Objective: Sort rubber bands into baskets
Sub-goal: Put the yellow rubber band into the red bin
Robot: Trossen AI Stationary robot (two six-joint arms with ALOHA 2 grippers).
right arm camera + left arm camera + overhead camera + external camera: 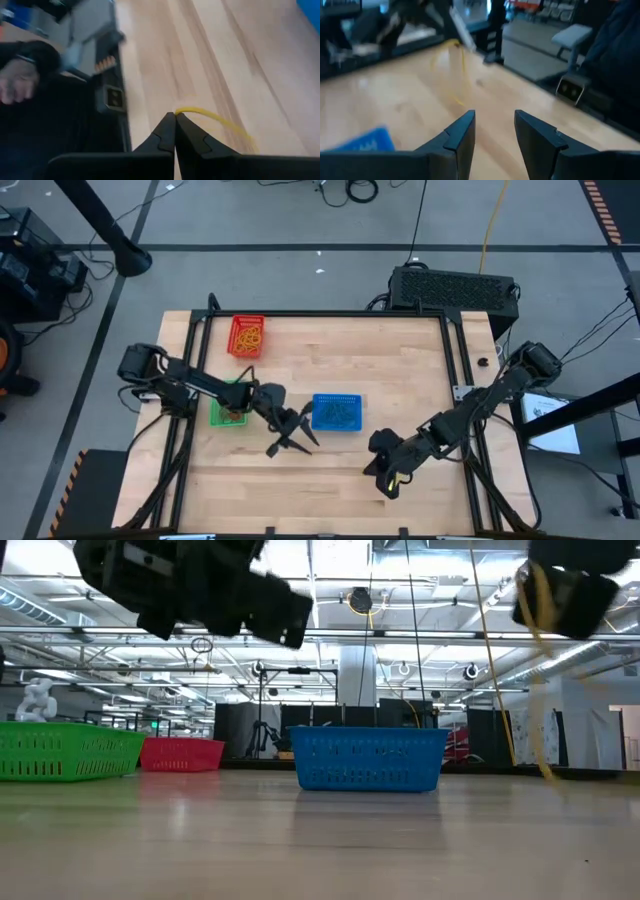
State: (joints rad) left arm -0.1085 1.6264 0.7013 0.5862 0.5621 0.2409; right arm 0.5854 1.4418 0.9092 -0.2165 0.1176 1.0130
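Observation:
A yellow rubber band (216,119) hangs from my right gripper (175,117), which is shut on it above the table's near right part (390,483). The low view shows the band (536,690) dangling below that gripper (558,592). My left gripper (494,131) is open and holds nothing. It hovers over the table's middle (295,442), between the green basket (228,410) and the blue basket (336,412). The red basket (247,336) stands at the far left with yellow and orange bands in it. My right gripper pinches one end of the yellow band's loop (184,111) between its two shut fingertips, slanting down from above. The rest of the loop (545,755) hangs slack below the fingers and seems lifted clear of the table.
Black frame rails run along the table's left and right edges (455,380). A dark box (452,288) sits beyond the far edge. Bare wood lies between the blue basket and my right gripper. A person's hand (17,82) shows beyond the table.

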